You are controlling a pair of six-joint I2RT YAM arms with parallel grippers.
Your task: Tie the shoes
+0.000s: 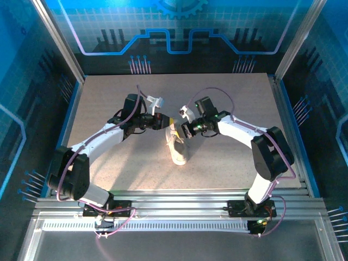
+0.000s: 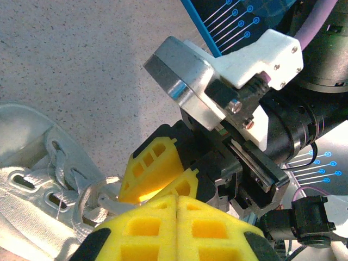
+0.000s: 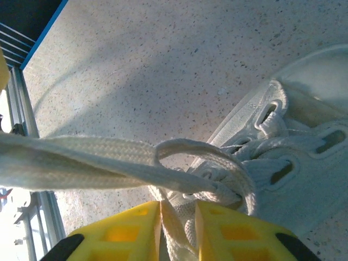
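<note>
The small white canvas sneaker (image 1: 177, 148) lies mid-table, long axis running near-to-far, one end toward the arm bases. Its thin white laces (image 3: 109, 163) stretch taut. Left gripper (image 1: 161, 120) is clenched; right gripper (image 3: 178, 231) is part open around a lace strand. Both arms bend inward above the shoe.

White sneaker (image 1: 178, 148), yellow fingers (image 3: 125, 231), speckled table (image 1: 228, 98)

Speckled beige tabletop (image 1: 109, 103), blue circuit-patterned walls (image 1: 179, 32), aluminium frame rails (image 1: 179, 209), bright overhead light
</note>
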